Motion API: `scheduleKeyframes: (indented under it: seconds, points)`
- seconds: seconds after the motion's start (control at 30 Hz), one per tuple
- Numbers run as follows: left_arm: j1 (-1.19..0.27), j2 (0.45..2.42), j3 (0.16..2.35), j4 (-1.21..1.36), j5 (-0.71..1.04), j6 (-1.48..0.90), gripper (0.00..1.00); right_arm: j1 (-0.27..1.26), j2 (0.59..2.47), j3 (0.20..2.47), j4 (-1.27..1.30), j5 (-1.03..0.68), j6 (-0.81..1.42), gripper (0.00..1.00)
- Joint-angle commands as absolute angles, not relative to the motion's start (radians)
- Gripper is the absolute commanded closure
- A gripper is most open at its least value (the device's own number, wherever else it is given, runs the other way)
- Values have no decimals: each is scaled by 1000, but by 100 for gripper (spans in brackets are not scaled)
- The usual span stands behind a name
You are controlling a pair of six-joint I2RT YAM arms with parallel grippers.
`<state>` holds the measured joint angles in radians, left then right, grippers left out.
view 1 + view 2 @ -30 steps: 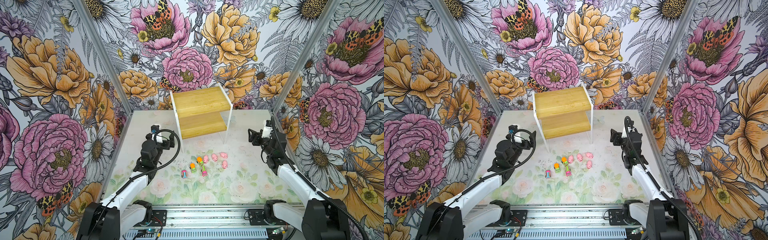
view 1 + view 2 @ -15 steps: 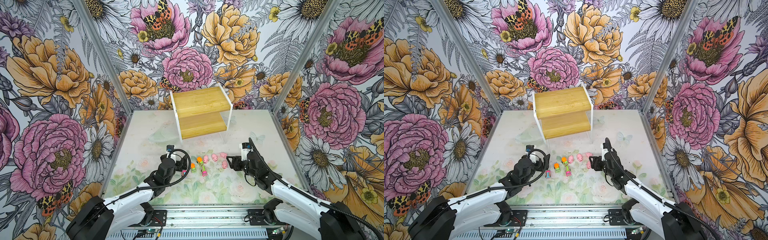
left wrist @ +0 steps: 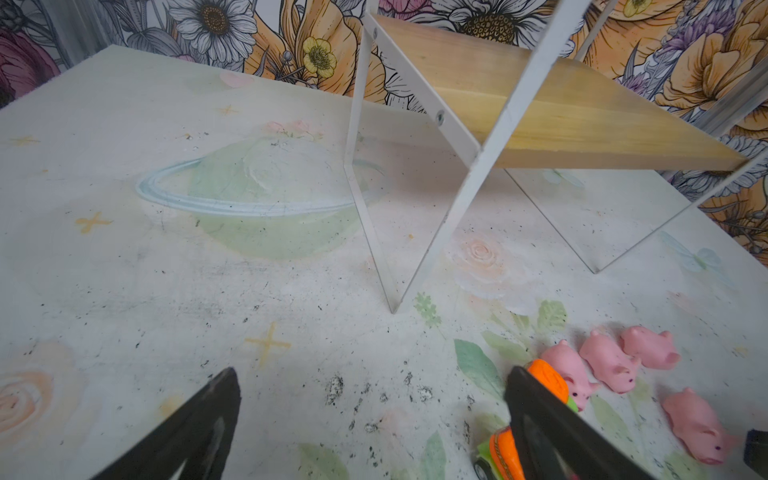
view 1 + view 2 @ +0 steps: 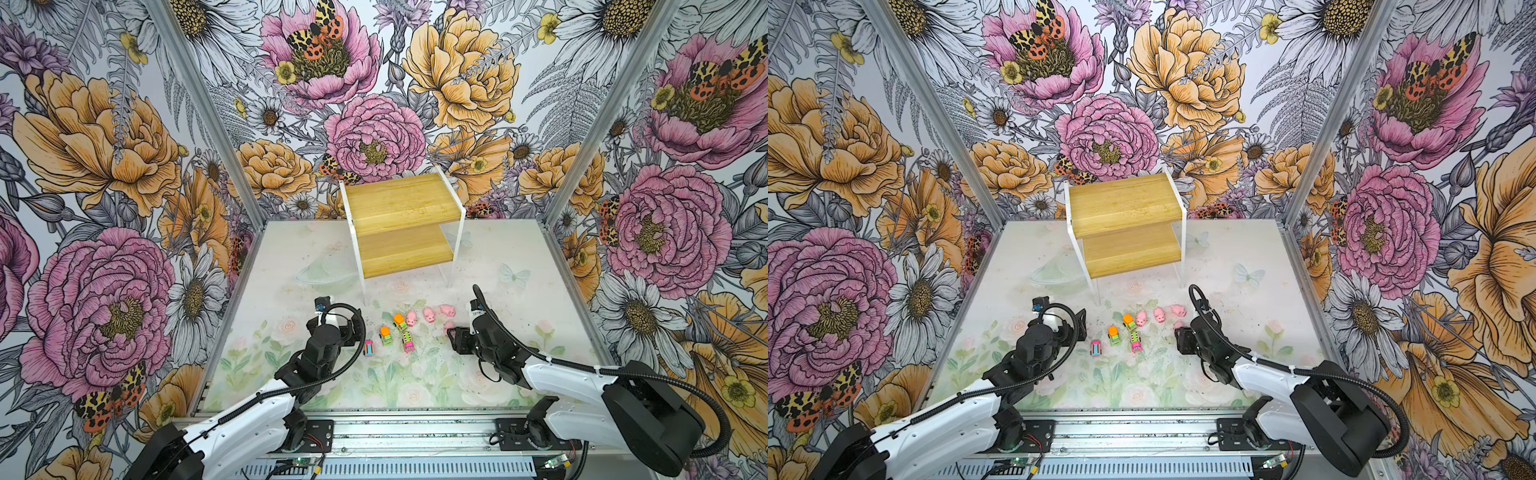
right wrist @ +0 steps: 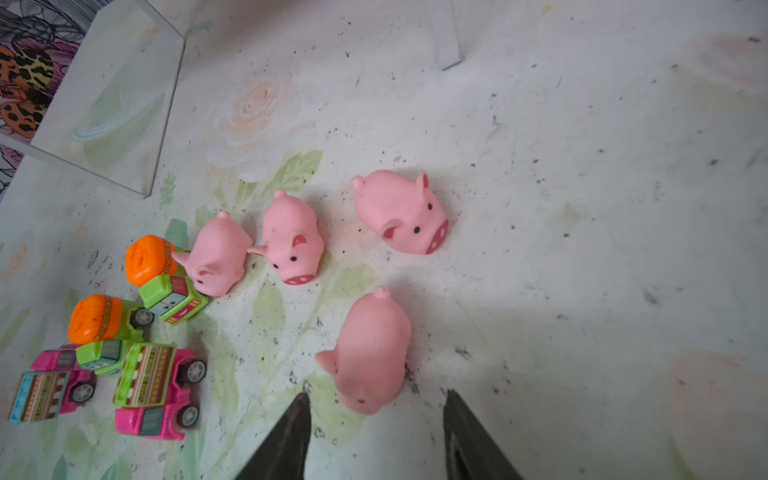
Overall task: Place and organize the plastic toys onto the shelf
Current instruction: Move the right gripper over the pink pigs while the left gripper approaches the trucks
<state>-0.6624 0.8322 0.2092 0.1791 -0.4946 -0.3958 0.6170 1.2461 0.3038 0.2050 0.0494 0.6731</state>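
Hovering right pincer [image 5: 378,400] part-open, empty | pig [image 5: 370,349] snout toward it, tail away

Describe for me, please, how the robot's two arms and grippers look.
Both arms have white links with black joints and wrists: the left arm, the right arm. A black ribbed cable loops along each. The left gripper and right gripper have black, tapered fingers.

Shelf [image 4: 399,203] — pale wood boards (open white metal sides); pigs [image 5: 399,212] — matt rubbery pink.
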Motion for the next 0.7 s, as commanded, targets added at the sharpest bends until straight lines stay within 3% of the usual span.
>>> scheduleKeyframes:
  seconds: [0.0, 0.47, 0.67]
  points:
    - [-652, 842, 182, 185, -528, -430, 1, 626, 1284, 316, 280, 57, 680, 50]
    - [-652, 993, 198, 267, -520, -426, 1, 627, 1397, 370, 317, 30, 662, 55]
    - [-651, 1044, 217, 284, -510, -415, 1, 626, 1419, 383, 302, 35, 659, 64]
